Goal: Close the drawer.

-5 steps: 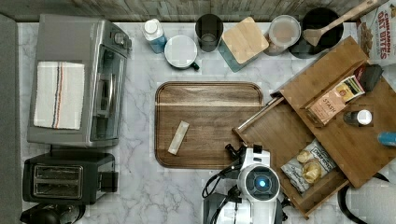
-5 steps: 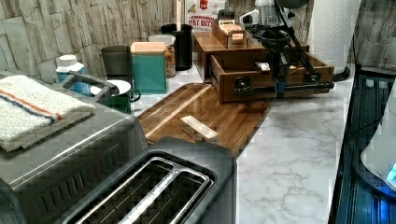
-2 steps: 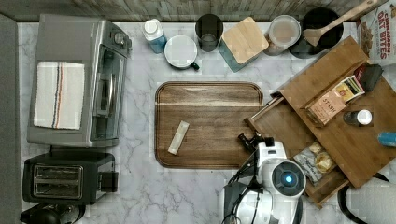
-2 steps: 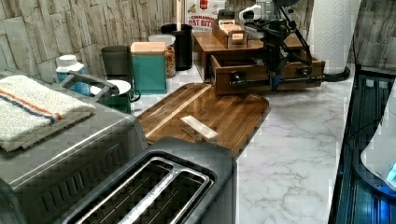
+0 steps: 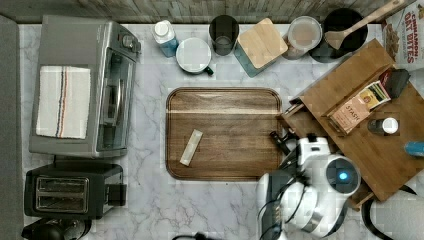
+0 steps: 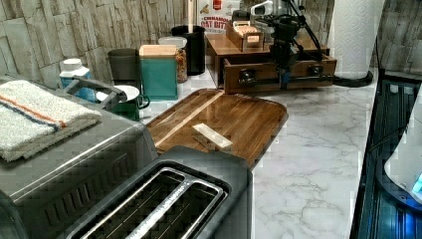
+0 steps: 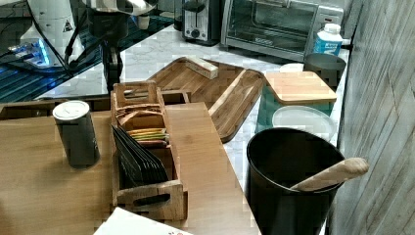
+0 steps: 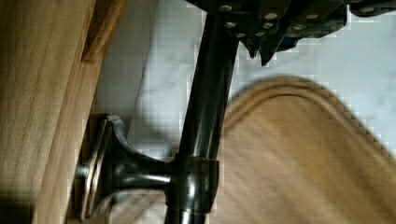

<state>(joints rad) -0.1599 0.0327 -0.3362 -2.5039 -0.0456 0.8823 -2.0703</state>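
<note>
Left view: the drawer (image 6: 278, 74) sits almost fully inside the organiser (image 6: 221, 50) at the surface's (image 6: 308, 144) far edge, its front panel just proud of the box. The hand (image 6: 285, 74) hangs against the handle bar (image 8: 205, 116) beside a knob (image 8: 116, 168); its fingers are nearly closed. The tray (image 6: 234, 117) lies just in front.

serving tray (image 5: 225, 132): dark wood, just beside end effector, toward the top view's left
packet (image 5: 191, 147): lying flat on tray, well apart from end effector
toaster oven (image 5: 85, 85): far off at the top view's left, striped towel (image 5: 63, 101) on top
toaster (image 5: 72, 189): far off, lower in the top view's left
black pot (image 7: 289, 178): wooden spoon (image 7: 332, 175) inside
</note>
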